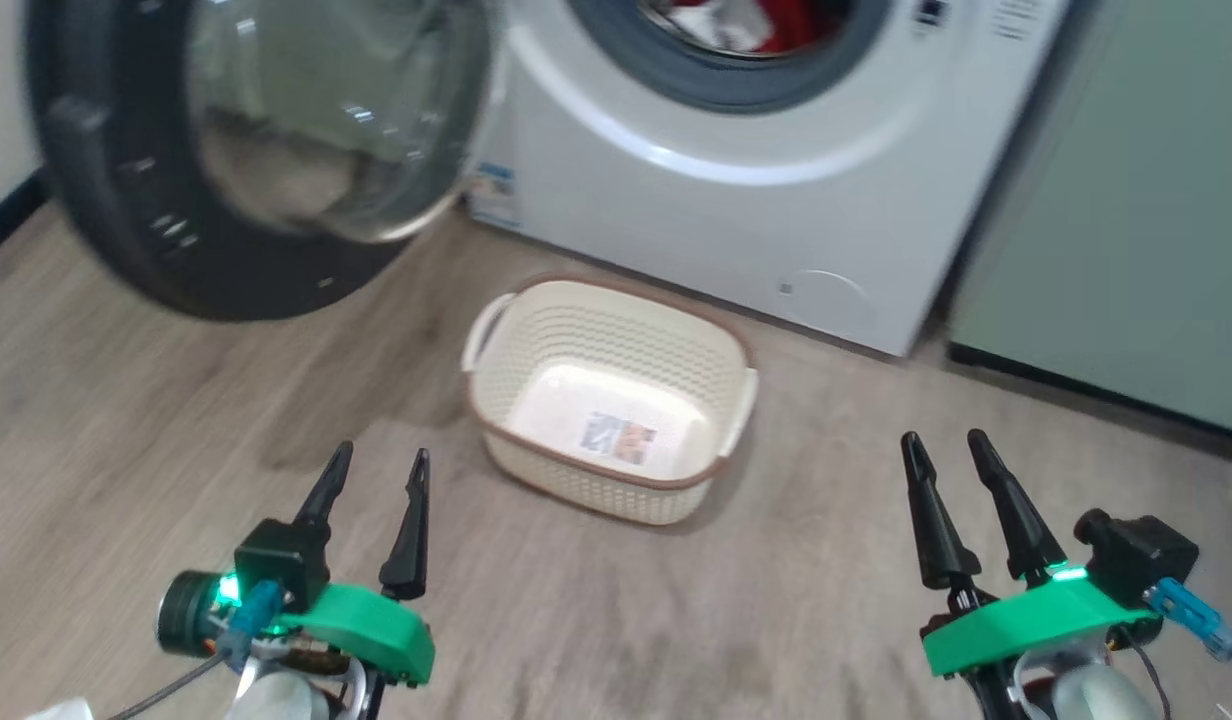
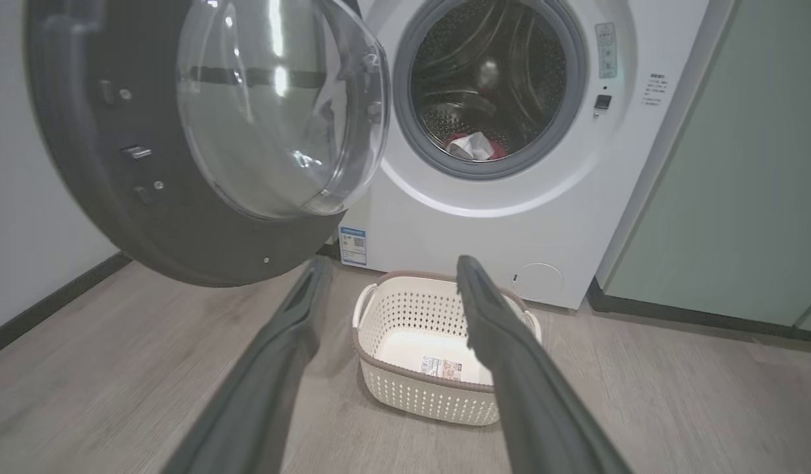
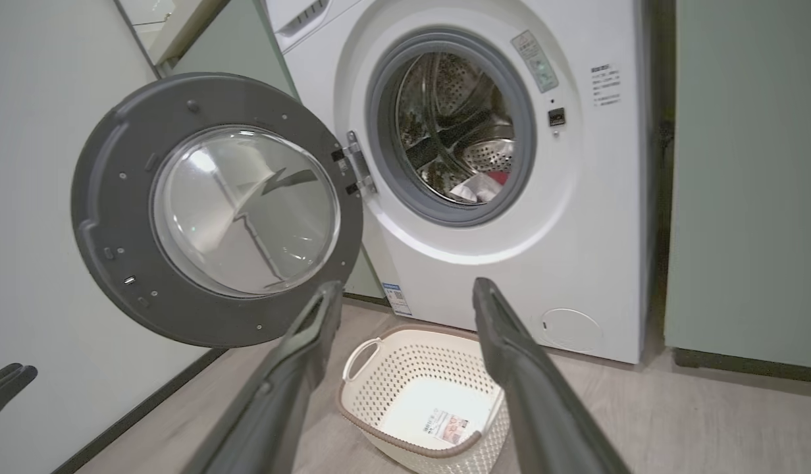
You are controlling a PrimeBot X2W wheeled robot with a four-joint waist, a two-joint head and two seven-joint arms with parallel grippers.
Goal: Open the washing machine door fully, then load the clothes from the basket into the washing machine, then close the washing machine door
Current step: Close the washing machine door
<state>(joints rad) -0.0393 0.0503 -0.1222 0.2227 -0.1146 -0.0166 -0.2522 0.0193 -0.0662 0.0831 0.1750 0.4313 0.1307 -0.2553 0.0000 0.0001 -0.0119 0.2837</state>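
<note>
wood-look floor (image 1: pixel 126 430), white washing machine (image 1: pixel 776 200) at the far side, pale green cabinet (image 1: pixel 1126 200) to its right. the basket (image 1: pixel 616 292) sits on the floor just in front of the machine, bare but for a sticker (image 1: pixel 618 440) on its bottom. the clothes (image 1: pixel 776 25), red with white, lie low in the drum (image 2: pixel 484 72) behind the grey gasket (image 1: pixel 676 75). my read: loading is done, closing is what's left.

the washing machine door (image 1: pixel 266 130) stands swung wide, inner face toward me, up and left of the left gripper (image 1: pixel 382 450). its hinge (image 3: pixel 356 168) is on the machine side and its free edge is far left. the left arm is clearly nearer. the right gripper (image 1: pixel 943 436) is well apart, across the basket.

left gripper: fingers spread, nothing between them, touching nothing. right gripper: likewise parted and empty. i'd expect to push at the free edge, sweeping right.
</note>
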